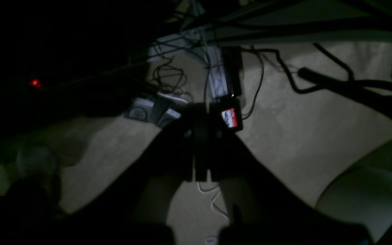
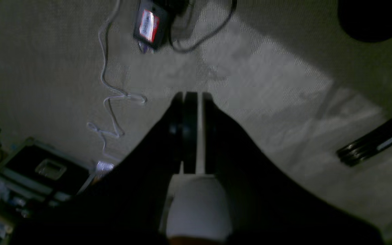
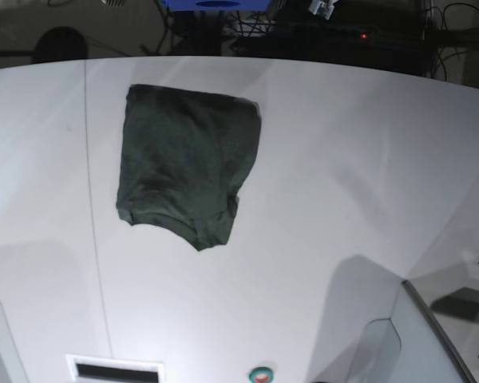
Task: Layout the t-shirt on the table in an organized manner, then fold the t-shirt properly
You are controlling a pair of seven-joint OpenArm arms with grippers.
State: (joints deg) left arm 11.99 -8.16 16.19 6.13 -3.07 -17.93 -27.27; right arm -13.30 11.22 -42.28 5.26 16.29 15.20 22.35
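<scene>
- Base view shows the t-shirt (image 3: 185, 163) lying on the table (image 3: 343, 175), on the left half and closer to the far edge than the near one.
- It is dark green, soft and thin, with no print on it.
- It lies flat, roughly a rectangle.
- Its top edge is nearly straight, and its bottom edge is bumpy and comes down to a point.
- Its long side runs from the far edge of the table toward the near edge, and the pointed end faces the near edge.
- The table is white and smooth, with a curved far edge and a thin line (image 3: 96, 231) running down it just left of the shirt.
- No arm touches the shirt.
- The left gripper (image 1: 201, 143) is dark and hard to see, and its fingers are pressed together with nothing between them.
- It points down at a pale floor (image 1: 301, 136) with black cables (image 1: 284, 71) and a small box with a red label (image 1: 230, 117).
- The right gripper (image 2: 192, 131) has black fingers that are together too, with only a thin slit between them, and it holds nothing.
- Below it is a rough, pale carpet (image 2: 267, 95) with a thin white cord (image 2: 109, 88) curling across it.
</scene>
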